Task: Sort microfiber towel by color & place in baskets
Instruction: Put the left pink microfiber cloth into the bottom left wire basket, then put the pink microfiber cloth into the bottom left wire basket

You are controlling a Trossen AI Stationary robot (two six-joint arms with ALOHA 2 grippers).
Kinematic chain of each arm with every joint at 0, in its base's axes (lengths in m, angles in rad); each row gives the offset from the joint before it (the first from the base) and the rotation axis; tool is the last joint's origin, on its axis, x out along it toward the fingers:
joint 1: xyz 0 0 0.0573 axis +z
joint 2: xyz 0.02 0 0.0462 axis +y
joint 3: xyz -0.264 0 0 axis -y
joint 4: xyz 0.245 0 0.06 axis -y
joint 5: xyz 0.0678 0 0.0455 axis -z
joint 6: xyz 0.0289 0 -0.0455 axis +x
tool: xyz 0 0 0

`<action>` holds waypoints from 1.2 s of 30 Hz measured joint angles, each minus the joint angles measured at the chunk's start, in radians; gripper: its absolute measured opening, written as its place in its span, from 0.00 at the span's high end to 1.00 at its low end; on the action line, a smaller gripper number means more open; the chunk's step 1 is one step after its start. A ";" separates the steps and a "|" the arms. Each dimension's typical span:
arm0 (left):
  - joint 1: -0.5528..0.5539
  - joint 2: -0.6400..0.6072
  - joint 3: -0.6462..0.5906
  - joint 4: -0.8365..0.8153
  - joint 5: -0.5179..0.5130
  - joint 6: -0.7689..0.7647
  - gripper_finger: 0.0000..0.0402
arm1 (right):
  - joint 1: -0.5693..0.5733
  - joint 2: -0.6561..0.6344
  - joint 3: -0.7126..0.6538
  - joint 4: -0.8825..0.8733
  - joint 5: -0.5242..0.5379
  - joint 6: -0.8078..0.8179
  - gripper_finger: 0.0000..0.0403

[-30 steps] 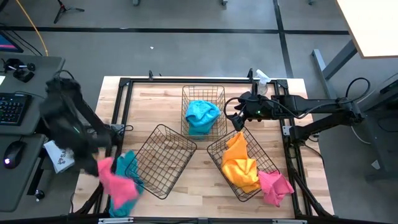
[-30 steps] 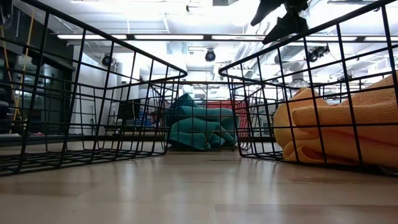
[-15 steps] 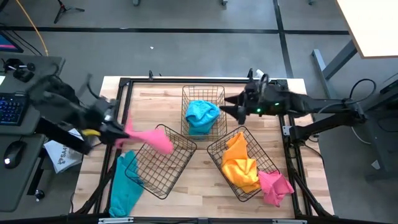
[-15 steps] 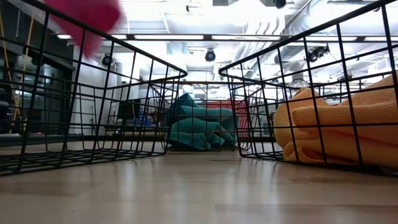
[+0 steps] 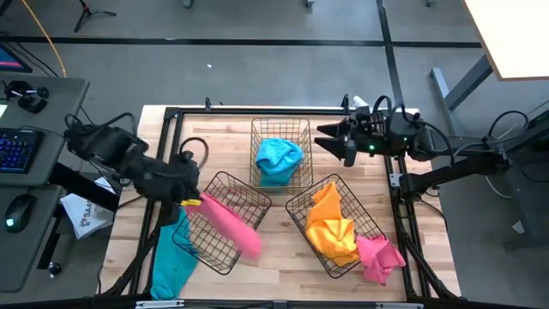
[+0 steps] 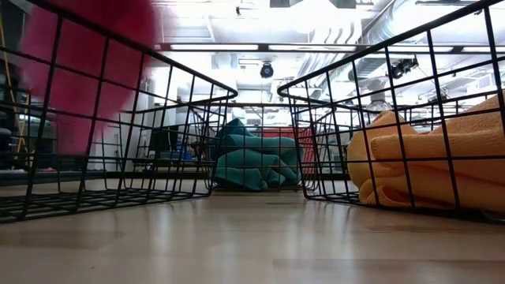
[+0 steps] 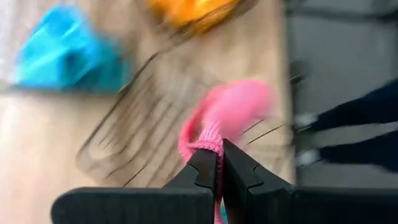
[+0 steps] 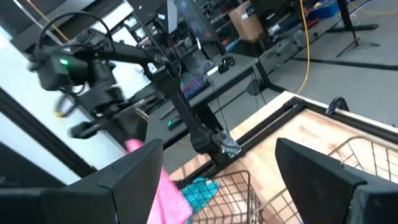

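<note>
My left gripper (image 5: 194, 202) is shut on a pink towel (image 5: 230, 225) over the left basket (image 5: 214, 247); in the low view the pink towel (image 6: 87, 71) shows blurred behind that basket's mesh. The far middle basket (image 5: 257, 129) holds a turquoise towel (image 5: 279, 158). A yellow-orange towel (image 5: 330, 225) fills the right basket (image 5: 296, 215). A second pink towel (image 5: 379, 257) hangs over the near right rim of the right basket. Another turquoise towel (image 5: 170, 259) lies at the near left. My right gripper (image 5: 329, 142) hangs open by the far right of the middle basket. My left gripper pinches a bunched end of the pink towel (image 7: 210, 138) between its two shut fingers (image 7: 239, 171). The rest of the cloth (image 5: 244, 236) streams away from the fingers toward the near right, above the left basket. It is clear of the table; whether it touches the mesh I cannot tell.
Black frame bars (image 5: 171, 137) edge the table. A clear spray bottle (image 5: 360, 106) stands at the far right corner, behind my right arm. Bare wood shows between the baskets and the near edge (image 5: 274, 275). A desk with keyboard and mouse (image 5: 17, 150) lies left of the table.
My left gripper has carried the raised pink towel from above the near left of the table toward the far edge and right, over the left basket; the cloth now trails out over the basket. My right gripper has risen.
</note>
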 joint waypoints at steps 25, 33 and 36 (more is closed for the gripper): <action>0.008 0.012 -0.527 0.416 0.044 -0.276 0.95 | 0.044 0.003 0.000 -0.069 -0.001 -0.010 0.24; 0.023 0.011 -0.563 0.384 0.187 -0.185 0.70 | 0.043 0.003 0.000 -0.131 -0.001 -0.010 0.24; 0.045 0.009 -0.563 0.384 0.270 -0.177 0.61 | 0.043 0.003 0.000 -0.170 -0.012 0.012 0.24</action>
